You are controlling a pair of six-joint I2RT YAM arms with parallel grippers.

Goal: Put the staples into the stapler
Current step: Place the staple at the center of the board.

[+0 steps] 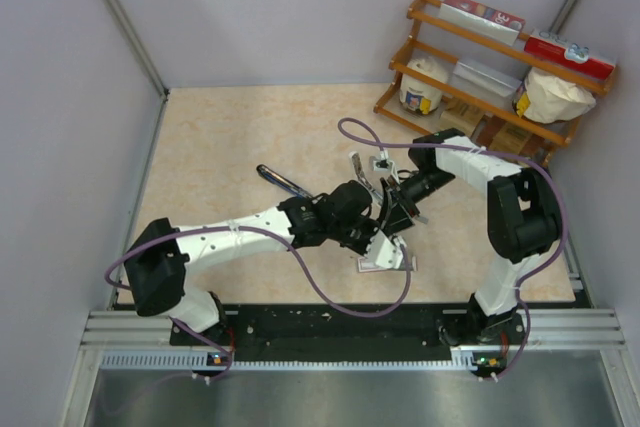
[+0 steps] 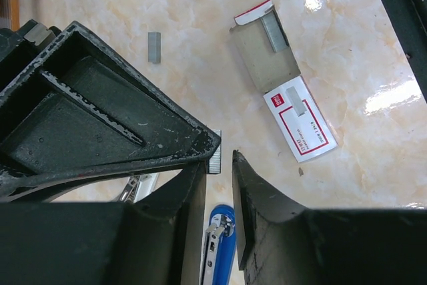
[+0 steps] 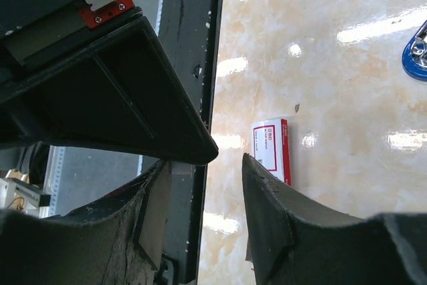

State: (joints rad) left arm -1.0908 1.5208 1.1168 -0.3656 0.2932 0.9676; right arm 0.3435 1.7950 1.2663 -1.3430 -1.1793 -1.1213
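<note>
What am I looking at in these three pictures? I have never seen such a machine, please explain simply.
These are two robot arms, the left arm and the right arm, bolted to a table. One picture comes from a camera above; the other two come from a camera on each wrist, looking past its black fingers. On the table lie an open red-and-white staple box, a loose staple strip and a blue stapler. The left gripper has its jaws slightly apart, with a small silvery piece at one fingertip, not clearly gripped. The right gripper is open and empty.
</note>
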